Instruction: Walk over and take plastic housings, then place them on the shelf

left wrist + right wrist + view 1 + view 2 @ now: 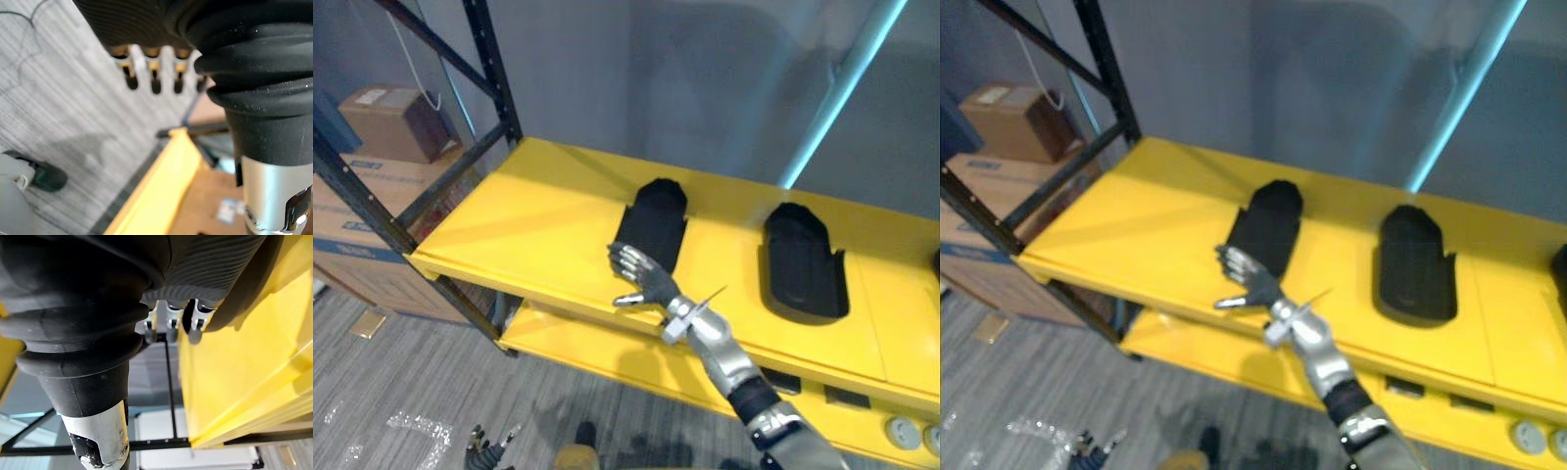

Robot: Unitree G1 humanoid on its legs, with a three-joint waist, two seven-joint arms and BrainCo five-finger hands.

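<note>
Two black plastic housings lie on the yellow shelf [529, 225]: the left housing [654, 220] near the middle and the right housing [801, 262] further right. The dark edge of a third housing [936, 262] peeks in at the far right. My right hand [641, 277] reaches up from the lower right to the near end of the left housing, fingers relaxed and open, holding nothing; whether it touches the housing is unclear. My left hand [489, 446] hangs low by the floor with straight fingers [155, 81], empty.
Black rack uprights and braces [494, 69] frame the shelf's left end. Cardboard boxes [396, 122] are stacked to the left. A teal pole [842, 88] rises behind. The lower yellow shelf [607, 357] carries small dark blocks [847, 397] and grey round parts [901, 431].
</note>
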